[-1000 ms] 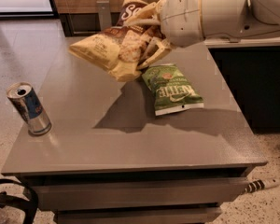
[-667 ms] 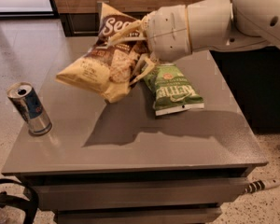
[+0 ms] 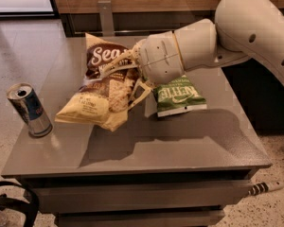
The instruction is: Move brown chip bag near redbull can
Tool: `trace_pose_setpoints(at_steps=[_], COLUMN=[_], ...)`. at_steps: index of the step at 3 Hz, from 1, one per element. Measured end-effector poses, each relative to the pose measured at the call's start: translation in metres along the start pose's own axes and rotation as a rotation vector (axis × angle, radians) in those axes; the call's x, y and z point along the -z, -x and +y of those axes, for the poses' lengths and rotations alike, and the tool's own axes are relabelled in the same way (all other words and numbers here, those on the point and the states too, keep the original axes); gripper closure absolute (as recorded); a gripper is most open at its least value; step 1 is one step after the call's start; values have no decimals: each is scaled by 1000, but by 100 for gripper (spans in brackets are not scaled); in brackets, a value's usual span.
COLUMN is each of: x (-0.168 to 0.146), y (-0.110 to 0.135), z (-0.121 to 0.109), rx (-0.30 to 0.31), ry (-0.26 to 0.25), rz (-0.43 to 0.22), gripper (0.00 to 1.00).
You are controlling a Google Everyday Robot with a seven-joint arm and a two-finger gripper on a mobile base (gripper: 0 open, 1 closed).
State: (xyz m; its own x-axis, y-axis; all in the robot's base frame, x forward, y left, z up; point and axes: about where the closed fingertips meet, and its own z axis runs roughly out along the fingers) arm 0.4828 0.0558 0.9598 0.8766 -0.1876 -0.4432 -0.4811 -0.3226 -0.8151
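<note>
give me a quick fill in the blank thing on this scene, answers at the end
1. The gripper holds the brown chip bag with its jaws ___.
2. In the camera view, the redbull can stands upright to the ___ of the brown chip bag.
3. The Kettle bag lying on the table beneath the arm is ___ in colour.

Missing words: shut; left; green

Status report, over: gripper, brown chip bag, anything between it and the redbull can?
Gripper shut on brown chip bag, bag tilted. Redbull can stands apart, to image left. Nothing between them; green Kettle bag on other side.
</note>
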Motion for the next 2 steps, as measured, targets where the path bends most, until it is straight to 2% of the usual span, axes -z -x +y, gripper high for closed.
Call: trace_pose_setpoints(at_steps=[1, 2], x=[-3, -5], y=[1, 3], z=[2, 2], rx=[2, 4], ry=[8, 11], rz=[-8, -11], gripper=[85, 62])
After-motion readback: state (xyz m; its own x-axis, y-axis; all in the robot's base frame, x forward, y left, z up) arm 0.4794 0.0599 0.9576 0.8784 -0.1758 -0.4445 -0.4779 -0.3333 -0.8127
